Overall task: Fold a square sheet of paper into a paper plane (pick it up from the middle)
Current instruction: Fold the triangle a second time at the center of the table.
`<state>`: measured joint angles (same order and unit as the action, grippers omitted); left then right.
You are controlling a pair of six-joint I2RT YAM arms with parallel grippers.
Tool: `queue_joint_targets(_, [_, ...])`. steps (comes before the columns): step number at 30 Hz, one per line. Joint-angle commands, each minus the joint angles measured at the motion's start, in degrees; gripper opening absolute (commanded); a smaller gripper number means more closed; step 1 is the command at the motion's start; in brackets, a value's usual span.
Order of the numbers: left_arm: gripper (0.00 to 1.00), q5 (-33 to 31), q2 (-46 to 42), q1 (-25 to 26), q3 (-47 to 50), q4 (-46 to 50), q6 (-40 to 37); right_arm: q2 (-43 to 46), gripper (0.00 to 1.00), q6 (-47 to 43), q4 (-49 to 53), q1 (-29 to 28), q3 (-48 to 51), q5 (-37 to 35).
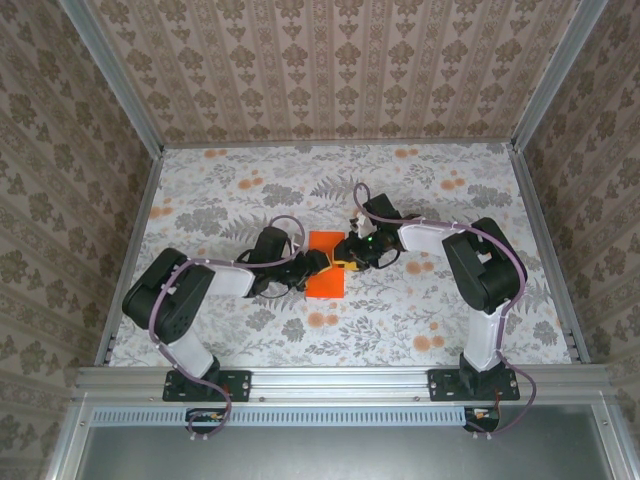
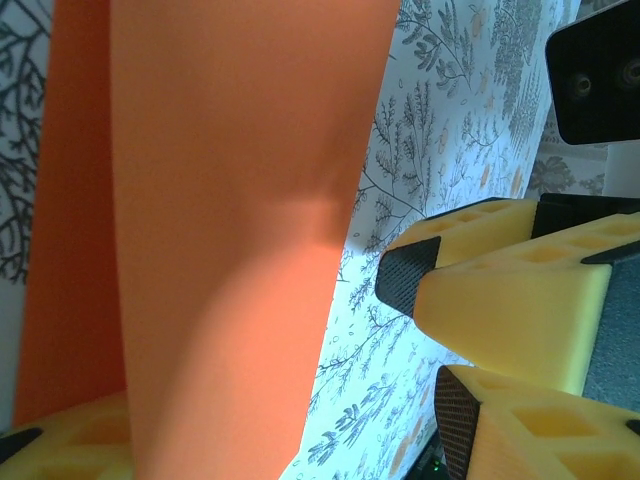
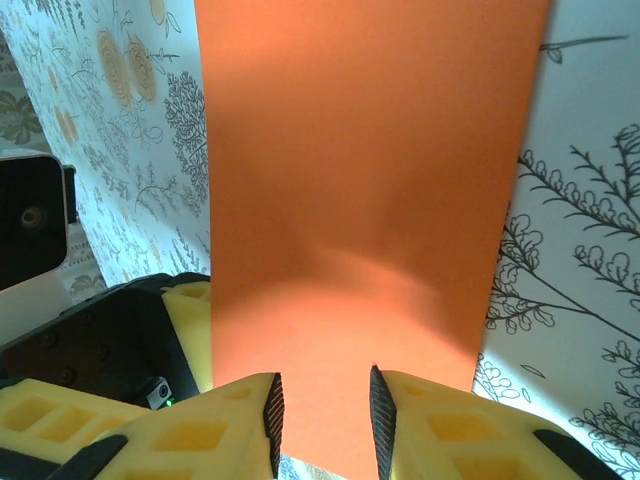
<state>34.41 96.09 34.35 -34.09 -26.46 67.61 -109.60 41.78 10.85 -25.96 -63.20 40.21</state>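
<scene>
The square sheet of paper [image 1: 322, 283] is lying as an upright orange rectangle at the centre of the floral worktop [image 1: 450, 210]. In the top view the 2 hands are covering part of its middle, so the contact there is hard to make out. The left hand [image 1: 312, 262] is reaching in from 9 o'clock on a low, nearly level forearm, with its elbow folding back toward 7 o'clock. The right hand [image 1: 346, 264] is coming in from 3 o'clock, its forearm level and its upper link rising from the base at 5 o'clock. In the left wrist view the paper is running off the frame at 12 and 6 o'clock, with a soft bend shading its lower half. The left hand is standing wide spread there: 1 finger [image 2: 60, 440] at 7 o'clock is partly buried under the bright face of the sheet, and the other at 5 o'clock is sitting clear of the paper's edge. Whether the buried finger is touching the sheet I cannot tell. The right hand's tips are showing at 3 o'clock in that view, just beside the paper's edge. In the right wrist view its 2 pads [image 3: 273, 420] are sitting slightly parted at 6 o'clock, with orange showing through the gap; whether they are touching the sheet is unclear. The sheet's far end is being cut off at 12 o'clock.
</scene>
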Motion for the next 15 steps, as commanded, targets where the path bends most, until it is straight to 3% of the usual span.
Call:
queue_joint_targets(1, [0.61,1.27,1.00,-0.42,-0.54,-2.77,1.51,1.13,0.32,-0.32,0.17,0.46,0.99,-1.61])
queue_joint_targets(7, [0.61,1.27,1.18,-0.42,-0.44,-3.12,2.06,3.26,0.35,-0.86,-1.40,0.99,2.93,-2.24])
queue_joint_targets(15, [0.60,0.50,-1.49,-0.42,2.21,-2.29,2.07,-1.17,0.25,-1.70,0.82,-0.59,-2.33,-1.57])
